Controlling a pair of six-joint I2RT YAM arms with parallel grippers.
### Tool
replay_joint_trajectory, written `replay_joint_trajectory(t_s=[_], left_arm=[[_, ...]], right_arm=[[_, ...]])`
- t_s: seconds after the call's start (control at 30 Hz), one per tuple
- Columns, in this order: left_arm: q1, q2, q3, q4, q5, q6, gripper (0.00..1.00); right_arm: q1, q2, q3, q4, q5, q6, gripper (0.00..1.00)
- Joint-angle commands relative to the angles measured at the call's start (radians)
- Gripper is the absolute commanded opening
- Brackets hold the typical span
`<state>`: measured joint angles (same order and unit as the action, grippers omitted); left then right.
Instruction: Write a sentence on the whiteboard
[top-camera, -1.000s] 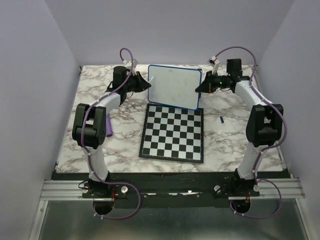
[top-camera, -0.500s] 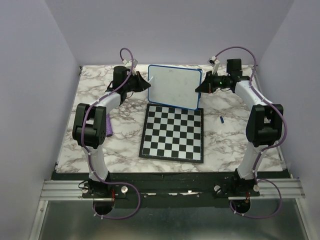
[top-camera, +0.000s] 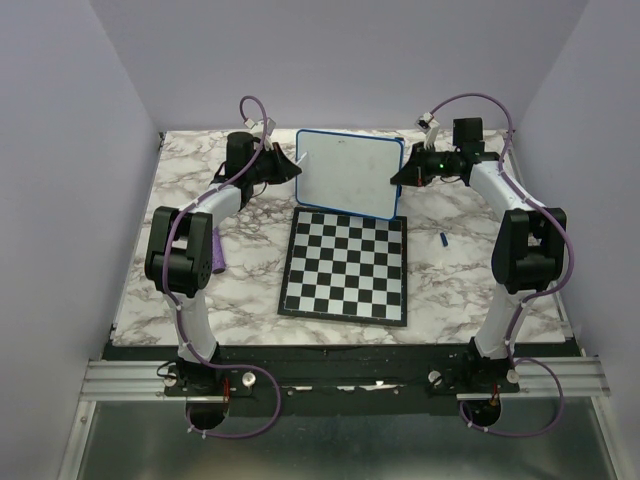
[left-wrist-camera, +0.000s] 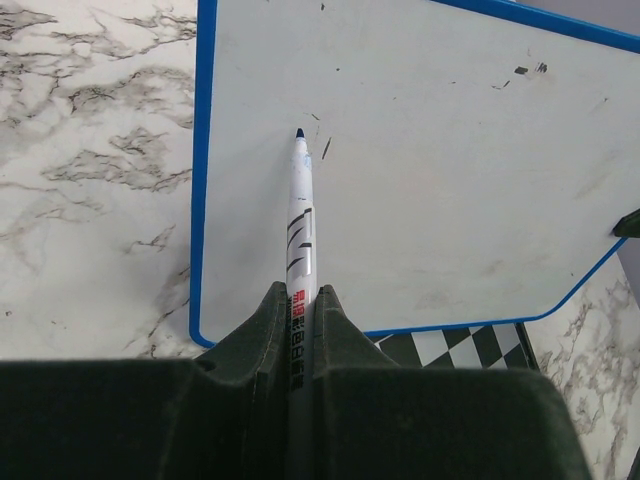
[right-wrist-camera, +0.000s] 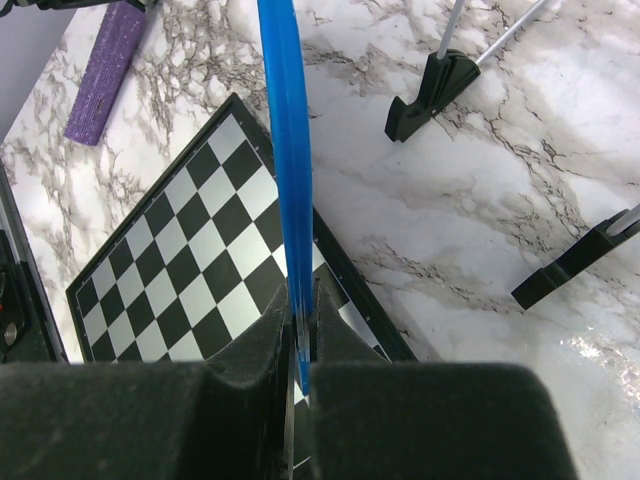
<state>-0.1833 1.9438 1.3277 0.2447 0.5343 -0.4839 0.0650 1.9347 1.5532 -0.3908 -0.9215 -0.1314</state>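
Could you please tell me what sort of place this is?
Likely a robot lab enclosure: two arms bolted to a rail, plain walls around a marble-patterned table, a whiteboard and chessboard.

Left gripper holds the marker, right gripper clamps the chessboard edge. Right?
Not quite. The right gripper clamps the blue rim of the whiteboard, not the chessboard, which lies flat below; the right wrist view shows it. The left gripper does hold the marker.
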Motion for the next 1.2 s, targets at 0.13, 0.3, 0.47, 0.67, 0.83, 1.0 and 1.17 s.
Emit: replay_joint_trajectory(t_s=[0.13, 0.3, 0.47, 0.67, 0.83, 1.0, 1.17], left_arm=[[0.005, 0.01, 0.013, 0.018, -0.022, 0.005, 0.0], [0.005, 0.014, 0.015, 0.016, -0.026, 0.001, 0.0], [0.005, 0.023, 0.018, 0.011, -0.036, -0.004, 0.0], [0.005, 0.036, 0.041, -0.012, -0.042, -0.002, 0.0], [0.004, 0.047, 0.056, -0.022, -0.034, -0.001, 0.0], [0.004, 0.053, 0.061, -0.022, -0.022, -0.001, 0.0], [0.001, 0.057, 0.068, -0.021, 0.0, 0.002, 0.0]], right_arm=[[-0.002, 0.023, 0.011, -0.006, -0.005, -0.013, 0.0], [-0.002, 0.024, 0.011, -0.005, -0.007, -0.011, 0.0], [-0.001, 0.024, 0.01, -0.005, -0.008, -0.01, 0.0], [-0.002, 0.024, 0.01, -0.006, -0.01, -0.01, 0.0], [-0.002, 0.024, 0.01, -0.006, -0.008, -0.011, 0.0], [-0.001, 0.023, 0.01, -0.006, -0.01, -0.01, 0.0], [-0.001, 0.024, 0.01, -0.006, -0.01, -0.01, 0.0]])
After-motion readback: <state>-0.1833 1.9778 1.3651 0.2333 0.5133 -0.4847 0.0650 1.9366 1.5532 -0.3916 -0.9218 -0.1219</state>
